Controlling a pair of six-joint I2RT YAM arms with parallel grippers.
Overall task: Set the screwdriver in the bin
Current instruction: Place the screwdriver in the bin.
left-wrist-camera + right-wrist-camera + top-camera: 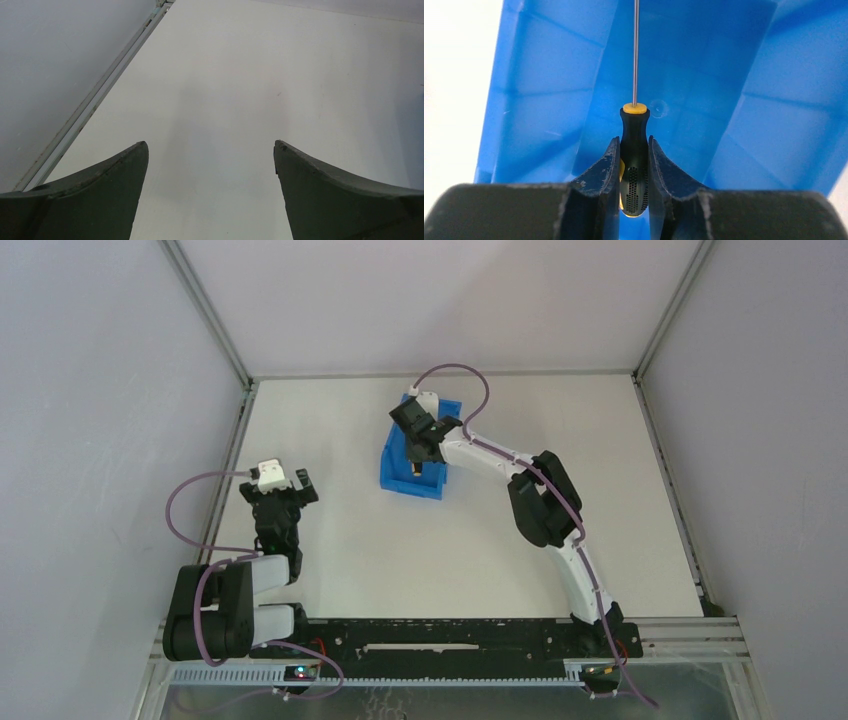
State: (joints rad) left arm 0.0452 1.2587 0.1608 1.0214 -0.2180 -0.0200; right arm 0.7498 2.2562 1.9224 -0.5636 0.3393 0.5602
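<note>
**Right hand holding screwdriver over bin**

1. The right hand (634,142) is closed on the screwdriver (634,125). Its two fingers press the black handle from either side. The orange-yellow end and the thin metal shaft project forward past the fingertips. The shaft runs out of the top of the right wrist view, so its tip cannot be seen.

2. The screwdriver is positioned over the open top of the bin (549,100). The blue inner walls and floor fill the view behind it. Contact between screwdriver and bin cannot be determined.

3. The bin stands on the desk (400,560), toward the far middle. The right arm (560,530) reaches to it from the near right corner.

4. The left hand (210,145) has its jaws wide apart and grips nothing. Desk surface shows between its fingers. This hand sits at the left side of the desk, well apart from the bin.
</note>
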